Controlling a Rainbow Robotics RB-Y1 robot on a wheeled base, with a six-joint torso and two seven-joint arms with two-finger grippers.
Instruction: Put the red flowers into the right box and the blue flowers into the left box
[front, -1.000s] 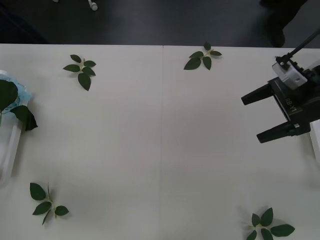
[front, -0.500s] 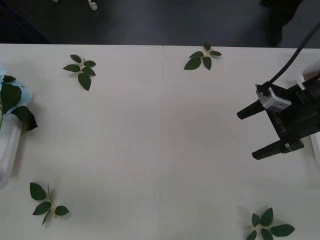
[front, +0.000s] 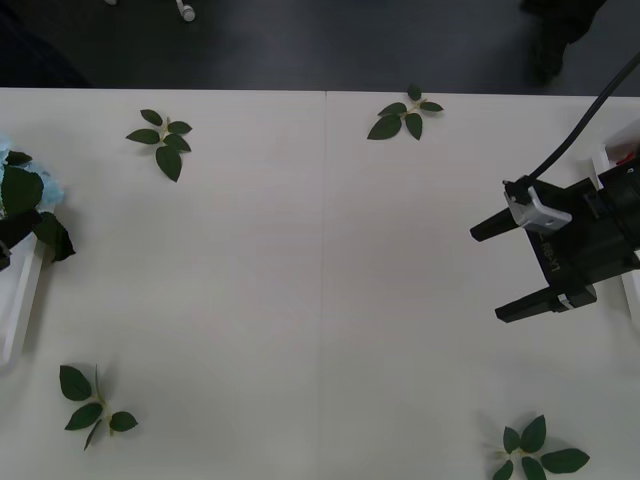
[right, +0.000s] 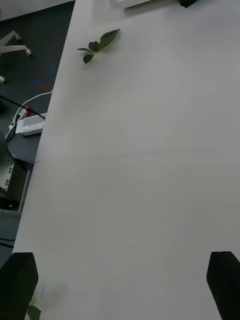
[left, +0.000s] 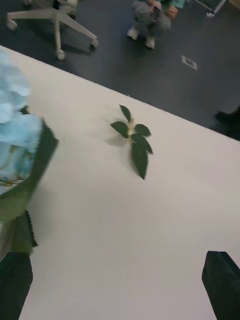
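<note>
The blue flowers (left: 17, 150) are seen at the counter's (front: 320, 280) left edge, over the left box (front: 20, 310), whose white rim shows beneath the leaves. The pale clusters are judged light, soft and easily crushed; hold would best be taken on the thin stem below the bloom, not on the petals. The left gripper (left: 120, 285) is spread wide and empty beside them. The right gripper (front: 510, 270) hangs open over bare counter near the right edge.
</note>
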